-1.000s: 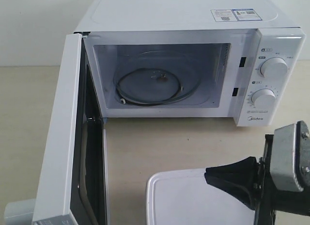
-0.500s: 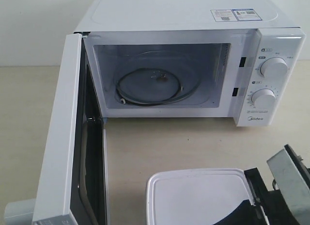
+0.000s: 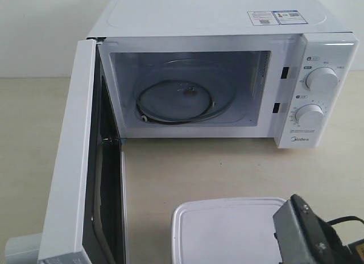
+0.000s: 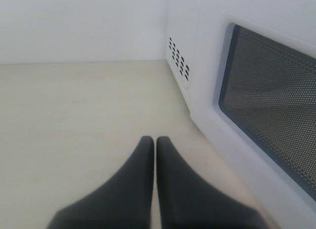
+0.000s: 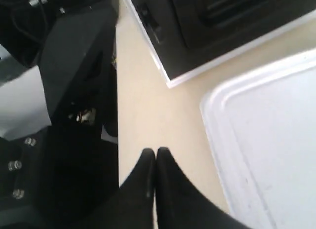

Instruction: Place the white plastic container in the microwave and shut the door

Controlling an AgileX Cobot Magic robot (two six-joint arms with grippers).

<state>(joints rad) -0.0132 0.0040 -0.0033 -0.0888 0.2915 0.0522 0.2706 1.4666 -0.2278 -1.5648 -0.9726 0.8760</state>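
Exterior view: bright, flat, diffuse light. Microwave (image 3: 216,13) top nearly clipped to white, cavity dimmer and bluish. Soft shadows on table (image 3: 227,167) under the microwave and along the door (image 3: 71,161). Arm (image 3: 307,235) in lower right corner is soft.
Left wrist view: washed out, low contrast. Left gripper (image 4: 155,140) out of focus, window mesh (image 4: 271,100) sharper.
Right wrist view: harsh contrast. Container (image 5: 276,140) lid blown out, darks crushed to black, right gripper (image 5: 156,151) blurred.

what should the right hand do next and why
Likely open the right hand and shift it onto the edge of the white plastic container: it is shut over bare table beside the container, holding nothing, and the door of the microwave already stands open.
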